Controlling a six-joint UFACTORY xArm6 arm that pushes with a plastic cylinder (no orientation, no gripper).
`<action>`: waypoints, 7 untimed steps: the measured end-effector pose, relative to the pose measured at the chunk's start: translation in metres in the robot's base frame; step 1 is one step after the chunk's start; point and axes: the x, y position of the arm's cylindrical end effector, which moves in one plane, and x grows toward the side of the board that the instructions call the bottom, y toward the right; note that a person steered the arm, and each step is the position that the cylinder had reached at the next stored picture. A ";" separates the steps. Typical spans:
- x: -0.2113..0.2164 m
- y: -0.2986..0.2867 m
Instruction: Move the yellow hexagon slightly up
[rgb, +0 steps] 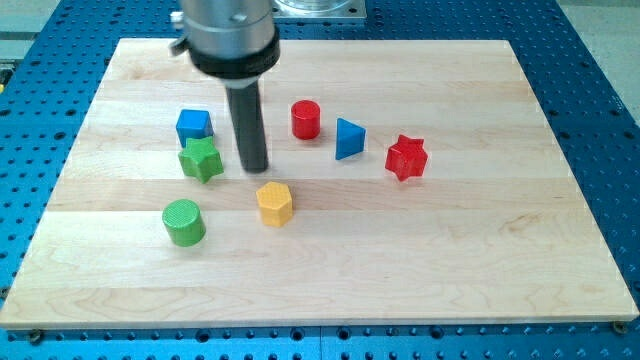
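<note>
The yellow hexagon (274, 203) lies on the wooden board (450, 250) a little left of the view's middle. My tip (255, 168) rests on the board just above and slightly left of the hexagon, a small gap apart from it. The rod rises from the tip to the grey arm end at the view's top. The green star (201, 159) is just to the tip's left.
A blue cube (194, 125) sits above the green star. A green cylinder (184, 222) lies left of the hexagon. A red cylinder (306, 120), a blue triangle (348, 138) and a red star (407, 157) lie to the right of the rod.
</note>
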 end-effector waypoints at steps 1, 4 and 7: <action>0.003 -0.023; 0.039 0.001; 0.140 0.055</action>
